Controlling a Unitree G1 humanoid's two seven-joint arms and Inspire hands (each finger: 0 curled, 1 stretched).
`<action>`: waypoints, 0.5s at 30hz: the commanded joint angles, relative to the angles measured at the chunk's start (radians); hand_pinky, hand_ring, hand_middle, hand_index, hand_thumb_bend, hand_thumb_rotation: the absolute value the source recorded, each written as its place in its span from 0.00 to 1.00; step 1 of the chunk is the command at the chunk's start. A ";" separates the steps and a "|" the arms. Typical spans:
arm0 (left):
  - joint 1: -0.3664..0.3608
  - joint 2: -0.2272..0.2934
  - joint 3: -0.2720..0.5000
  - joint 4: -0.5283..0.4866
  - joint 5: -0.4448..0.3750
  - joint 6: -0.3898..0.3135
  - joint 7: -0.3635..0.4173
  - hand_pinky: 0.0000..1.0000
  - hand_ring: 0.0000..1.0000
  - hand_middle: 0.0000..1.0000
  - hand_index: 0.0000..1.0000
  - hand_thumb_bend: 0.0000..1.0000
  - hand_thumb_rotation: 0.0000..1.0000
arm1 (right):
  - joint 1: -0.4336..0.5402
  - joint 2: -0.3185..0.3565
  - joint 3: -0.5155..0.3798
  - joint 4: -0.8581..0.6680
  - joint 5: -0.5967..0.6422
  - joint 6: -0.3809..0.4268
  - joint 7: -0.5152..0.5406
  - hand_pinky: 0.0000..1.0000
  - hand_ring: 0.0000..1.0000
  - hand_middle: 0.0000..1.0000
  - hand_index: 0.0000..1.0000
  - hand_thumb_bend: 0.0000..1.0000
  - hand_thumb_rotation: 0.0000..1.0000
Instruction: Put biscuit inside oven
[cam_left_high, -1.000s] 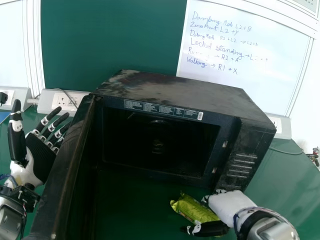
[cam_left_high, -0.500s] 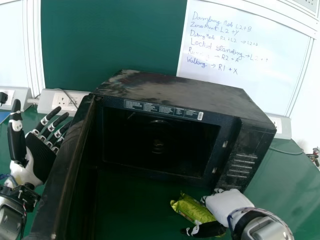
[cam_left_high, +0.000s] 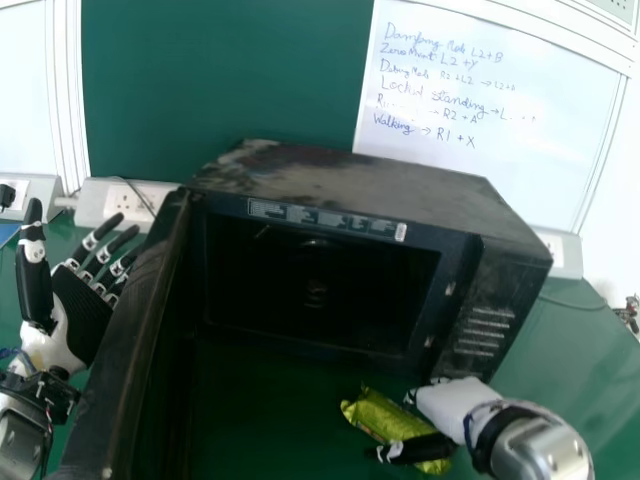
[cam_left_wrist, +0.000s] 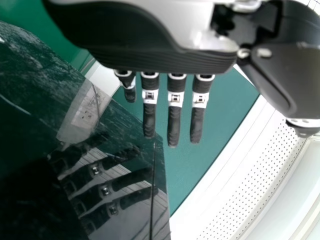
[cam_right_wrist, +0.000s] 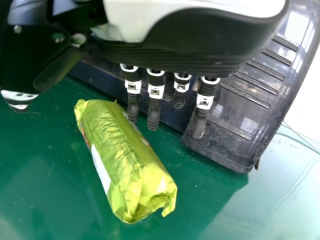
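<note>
The thumb of my right hand (cam_left_high: 446, 401) hides part of the biscuit packet (cam_left_high: 383, 412). Beyond, the back of the oven (cam_left_high: 350, 180) is too dark to discern. Beside my left hand (cam_left_high: 82, 315), the door (cam_left_high: 135, 320) is cropped.

The glossy green table (cam_left_high: 575, 355) has a yellow-green biscuit packet (cam_left_high: 375, 410) lying aslant on it, near the right hand's (cam_left_high: 450, 400) fingers on their thumb side. Just past those fingers sits a big black oven (cam_left_high: 350, 185), its open door reaching beside the left hand's (cam_left_high: 80, 318) fingers.
</note>
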 joint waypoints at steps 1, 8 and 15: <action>-0.001 0.007 0.005 0.013 -0.006 -0.006 -0.011 0.83 0.76 0.73 0.74 0.41 0.27 | -0.024 0.000 -0.006 0.028 0.033 0.019 0.018 0.78 0.85 0.85 0.87 1.00 0.31; -0.001 0.014 0.004 0.002 0.004 -0.002 -0.003 0.83 0.77 0.74 0.75 0.37 0.29 | -0.061 0.009 0.048 0.105 0.020 0.054 0.023 0.68 0.80 0.85 0.90 0.99 0.35; -0.002 0.016 0.002 -0.001 0.007 -0.001 0.005 0.82 0.77 0.74 0.75 0.39 0.28 | -0.085 0.014 0.092 0.135 -0.020 0.093 0.024 0.61 0.76 0.81 0.86 1.00 0.41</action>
